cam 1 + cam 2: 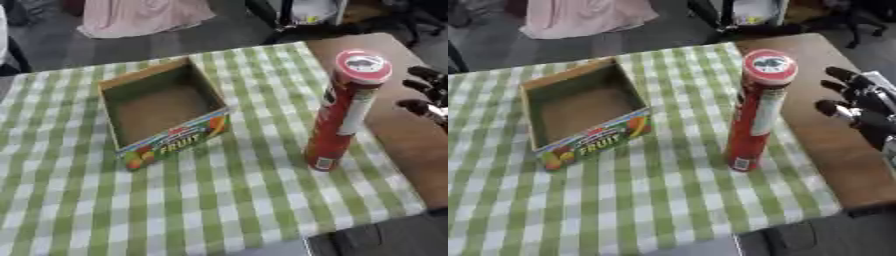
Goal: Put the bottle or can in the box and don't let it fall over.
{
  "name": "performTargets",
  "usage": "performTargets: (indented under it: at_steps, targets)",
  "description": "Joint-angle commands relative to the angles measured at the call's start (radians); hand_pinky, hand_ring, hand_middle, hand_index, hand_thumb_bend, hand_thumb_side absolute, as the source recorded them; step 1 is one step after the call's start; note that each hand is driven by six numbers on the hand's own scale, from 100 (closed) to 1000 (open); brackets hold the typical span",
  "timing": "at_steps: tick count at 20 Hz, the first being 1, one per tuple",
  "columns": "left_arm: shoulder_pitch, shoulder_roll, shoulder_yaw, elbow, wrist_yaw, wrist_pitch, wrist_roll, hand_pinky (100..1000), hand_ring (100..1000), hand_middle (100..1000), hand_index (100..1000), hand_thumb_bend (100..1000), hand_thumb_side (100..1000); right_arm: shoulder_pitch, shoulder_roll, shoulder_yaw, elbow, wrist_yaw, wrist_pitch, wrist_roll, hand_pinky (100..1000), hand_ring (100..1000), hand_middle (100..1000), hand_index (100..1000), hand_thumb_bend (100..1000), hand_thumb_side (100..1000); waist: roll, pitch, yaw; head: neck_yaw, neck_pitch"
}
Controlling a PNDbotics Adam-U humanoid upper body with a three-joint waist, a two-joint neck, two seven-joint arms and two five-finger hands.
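Our right robot hand hangs beside the upright red can, apart from it, fingers spread wide and holding nothing. The can stands on the desk, right of the empty box, ready for a side grasp.

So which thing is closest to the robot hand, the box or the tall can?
The tall red can. It stands upright just beside the right robot hand, while the open fruit box sits farther left on the checked cloth.

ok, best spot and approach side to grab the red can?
Probably mid-body, coming from its right. The red can stands upright, tall and narrow, so a high grip could tip it. The right hand hangs open on that side, apart from it; the box sits on the left.
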Motion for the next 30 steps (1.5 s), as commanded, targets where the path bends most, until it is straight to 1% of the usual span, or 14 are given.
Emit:
performTargets:
  at_steps: [1, 16, 23, 30]
  targets:
    - [-0.006, 0.036, 0.008, -0.012, -0.005, -0.001, -0.002, 751, 784, 736, 812, 739, 624, -0.003, -0.028, -0.001, -0.028, -0.003, -0.001, 0.010, 739, 989, 1000, 917, 725, 243, -0.001, -0.012, 0.001, -0.004, -0.002]
    - [-0.006, 0.031, 0.005, -0.011, -0.003, 0.000, -0.006, 751, 786, 737, 812, 737, 624, -0.006, -0.013, 0.036, -0.063, 0.013, 0.019, 0.033, 744, 995, 1000, 918, 731, 236, -0.002, -0.010, 0.008, -0.007, -0.003]
    - [-0.006, 0.029, 0.004, -0.011, -0.002, 0.000, -0.008, 751, 786, 737, 812, 736, 624, -0.019, -0.007, 0.049, -0.067, 0.023, 0.031, 0.024, 745, 999, 1000, 919, 732, 235, -0.002, -0.009, 0.012, -0.009, -0.002]
    - [-0.007, 0.027, 0.003, -0.010, -0.001, 0.000, -0.009, 751, 787, 738, 812, 735, 624, -0.026, 0.006, 0.062, -0.075, 0.012, 0.035, 0.037, 751, 1000, 1000, 924, 750, 238, -0.002, -0.008, 0.015, -0.011, -0.002]
